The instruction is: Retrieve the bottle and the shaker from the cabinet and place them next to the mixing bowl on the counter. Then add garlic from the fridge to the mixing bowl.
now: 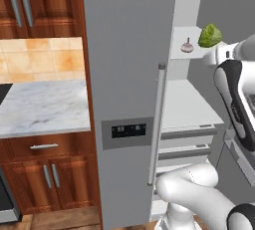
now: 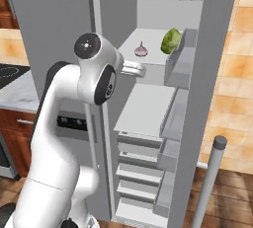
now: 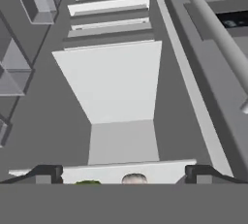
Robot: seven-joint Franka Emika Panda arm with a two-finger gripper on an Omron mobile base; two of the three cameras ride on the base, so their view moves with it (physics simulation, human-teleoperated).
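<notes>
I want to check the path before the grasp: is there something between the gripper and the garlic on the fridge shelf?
Nothing: in the right base view the white shelf between the open gripper and the garlic is bare.

Garlic (image 3: 134, 179) and leafy vegetable (image 3: 88, 183) cut off low in hand view.

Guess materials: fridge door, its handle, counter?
Fridge door: flat matte grey, probably brushed steel, though it has no sheen. Handle: silvery round bar, likely metal. Counter: white with grey veins, looks like polished marble or an imitation.
</notes>
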